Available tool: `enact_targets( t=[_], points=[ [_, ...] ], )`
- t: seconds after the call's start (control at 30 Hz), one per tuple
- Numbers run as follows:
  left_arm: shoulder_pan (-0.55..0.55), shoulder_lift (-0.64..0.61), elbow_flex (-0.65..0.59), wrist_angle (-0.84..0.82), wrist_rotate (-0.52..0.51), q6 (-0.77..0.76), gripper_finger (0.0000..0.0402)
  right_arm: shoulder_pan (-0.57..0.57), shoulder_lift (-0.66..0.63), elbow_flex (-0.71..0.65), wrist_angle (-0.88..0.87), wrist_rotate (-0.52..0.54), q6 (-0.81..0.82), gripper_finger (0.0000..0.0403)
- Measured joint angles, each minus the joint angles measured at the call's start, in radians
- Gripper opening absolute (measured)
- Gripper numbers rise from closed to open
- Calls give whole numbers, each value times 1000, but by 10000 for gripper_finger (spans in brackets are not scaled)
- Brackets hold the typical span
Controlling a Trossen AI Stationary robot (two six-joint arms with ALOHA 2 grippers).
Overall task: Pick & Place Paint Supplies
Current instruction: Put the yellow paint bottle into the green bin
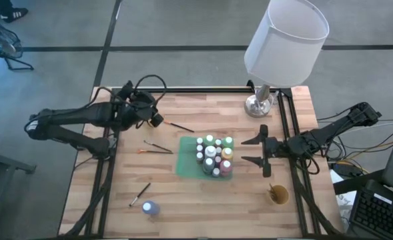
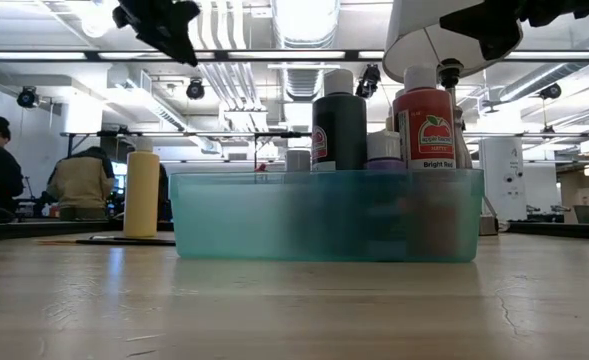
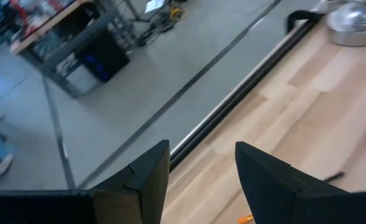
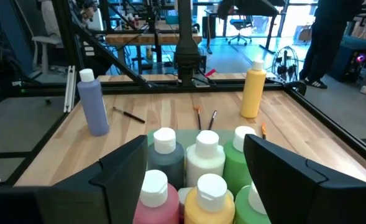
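Several paint bottles (image 1: 214,155) with pale caps stand packed together in a translucent green tub (image 2: 234,215) at mid-table. My right gripper (image 1: 255,149) hovers open just right of the tub, level, its fingers pointing at the bottles (image 4: 206,152). My left gripper (image 1: 159,120) is open and holds nothing, raised over the far left of the table. A yellow bottle (image 4: 252,90) stands upright beneath it. A purple bottle (image 1: 149,208) stands near the front left. Four thin brushes (image 1: 157,148) lie flat on the wood left of the tub.
A lamp with a white shade (image 1: 286,37) stands on its metal base (image 1: 259,104) at the far right. A small tan cup (image 1: 278,194) sits near the front right. Black frame rails run along the table's left, right and far sides. People work in the room behind.
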Motion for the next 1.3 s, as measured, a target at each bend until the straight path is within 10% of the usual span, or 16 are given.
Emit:
enact_targets(
  t=[0.77, 1.3],
  points=[
    [109, -11, -239, -11, 66, -347, 188, 0, 0, -3, -1, 0, 2, 304],
    [124, -183, -274, -171, 117, -547, 188, 0, 0, -10, -1, 0, 2, 262]
  ],
)
